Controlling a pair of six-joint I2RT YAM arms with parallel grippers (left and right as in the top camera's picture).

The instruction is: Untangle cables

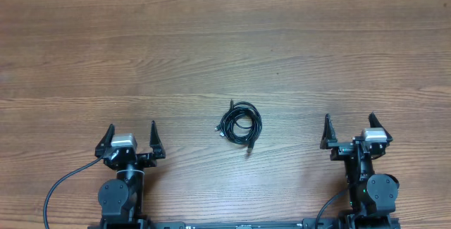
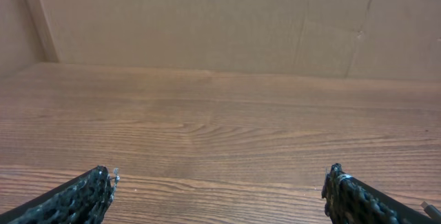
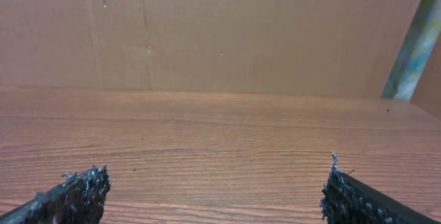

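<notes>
The cables (image 1: 239, 123) lie as one small tangled black coil on the wooden table, midway between the two arms in the overhead view, with a plug end poking out at the lower right. My left gripper (image 1: 131, 132) rests near the front edge, well left of the coil, open and empty. To the coil's right, my right gripper (image 1: 349, 122) stands the same way, open with nothing between its fingers. Both wrist views show only bare wood between wide-apart fingertips (image 2: 100, 182) (image 3: 93, 182); the cables are out of view there.
A brown cardboard wall (image 2: 220, 24) stands along the far side of the table (image 1: 225, 46). Thick black arm cables (image 1: 60, 187) loop beside each arm base at the front edge.
</notes>
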